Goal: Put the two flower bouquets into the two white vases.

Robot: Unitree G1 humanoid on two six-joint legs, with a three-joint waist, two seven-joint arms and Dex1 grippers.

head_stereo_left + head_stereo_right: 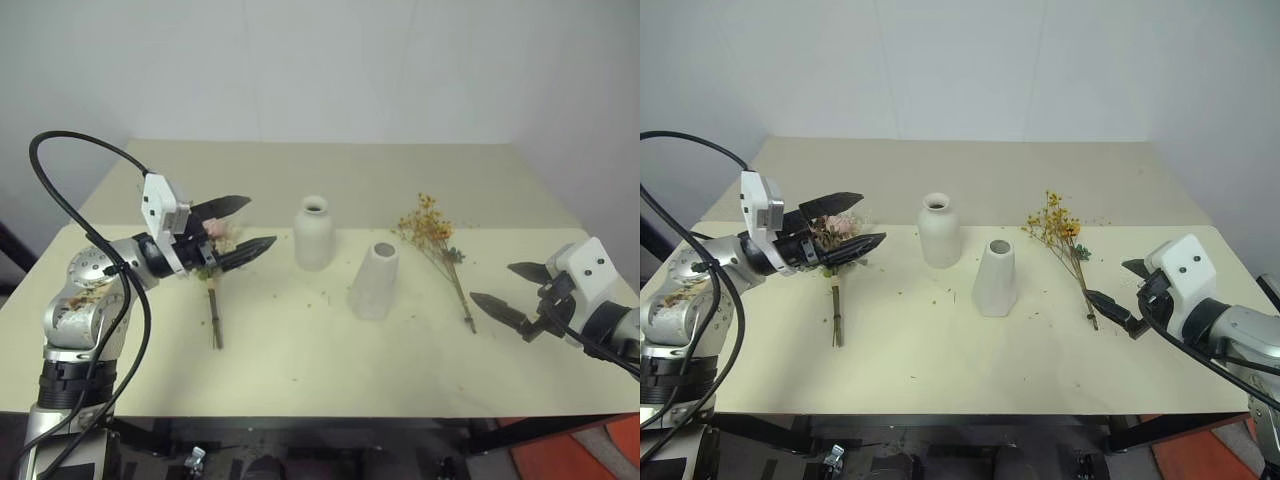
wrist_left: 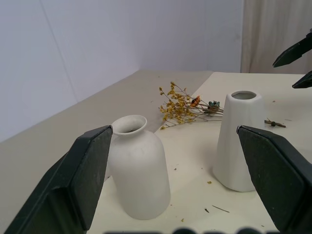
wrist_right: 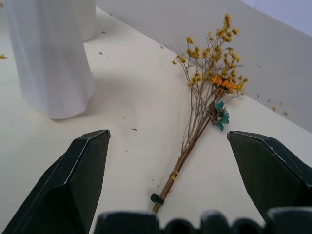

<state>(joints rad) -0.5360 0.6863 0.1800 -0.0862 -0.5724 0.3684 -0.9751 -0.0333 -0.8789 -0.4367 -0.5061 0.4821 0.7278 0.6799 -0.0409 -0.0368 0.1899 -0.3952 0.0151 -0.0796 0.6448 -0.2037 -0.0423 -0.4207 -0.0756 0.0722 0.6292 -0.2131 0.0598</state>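
Observation:
The pink rose bouquet [image 1: 835, 229] lies on the table's left side, its stem [image 1: 213, 312] pointing toward the near edge. My left gripper [image 1: 260, 222] hovers open over the flower head, holding nothing and pointing at the vases. A bottle-shaped white vase [image 1: 314, 235] stands upright at the centre, and a cone-shaped white vase [image 1: 375, 283] stands just right of and nearer than it. The yellow-orange bouquet [image 1: 432, 226] lies flat to the right of the cone vase. My right gripper [image 1: 492, 283] is open beside that bouquet's stem end [image 3: 170, 178], apart from it.
Small dried flower crumbs [image 1: 322, 296] are scattered on the cream table [image 1: 300, 370]. A black cable [image 1: 60, 190] loops over my left arm. A red-orange object [image 1: 590, 452] sits on the floor past the table's near right corner.

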